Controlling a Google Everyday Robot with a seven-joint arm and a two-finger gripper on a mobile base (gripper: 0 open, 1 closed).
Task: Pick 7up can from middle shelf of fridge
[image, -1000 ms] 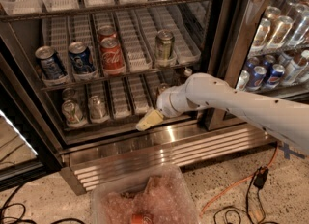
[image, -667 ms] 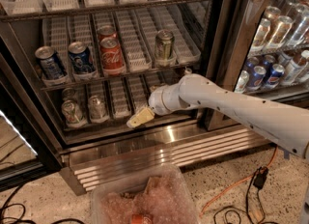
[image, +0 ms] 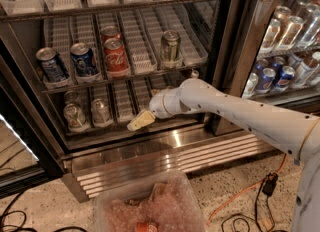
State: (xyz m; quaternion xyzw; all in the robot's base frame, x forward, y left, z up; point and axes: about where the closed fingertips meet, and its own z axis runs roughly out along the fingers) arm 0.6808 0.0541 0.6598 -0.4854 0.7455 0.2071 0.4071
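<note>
The fridge (image: 165, 148) stands open. Its middle shelf (image: 142, 51) holds the 7up can (image: 170, 46), silvery-green and upright in a right-hand lane. Left of it stand two red Coca-Cola cans (image: 115, 56) and two blue Pepsi cans (image: 52, 66). My gripper (image: 141, 121), with a cream tip on a white arm reaching in from the right, hangs in front of the bottom shelf. It is below and left of the 7up can, well apart from it, and holds nothing.
Three silvery cans (image: 75, 116) stand on the bottom shelf, left of the gripper. The black door post (image: 230, 51) rises to the right, with the adjoining cooler full of cans (image: 280, 71) beyond. A clear plastic bin (image: 150, 208) and cables (image: 250, 201) lie on the floor.
The gripper has moved a little to the left along the front of the bottom shelf. The cans have not moved.
</note>
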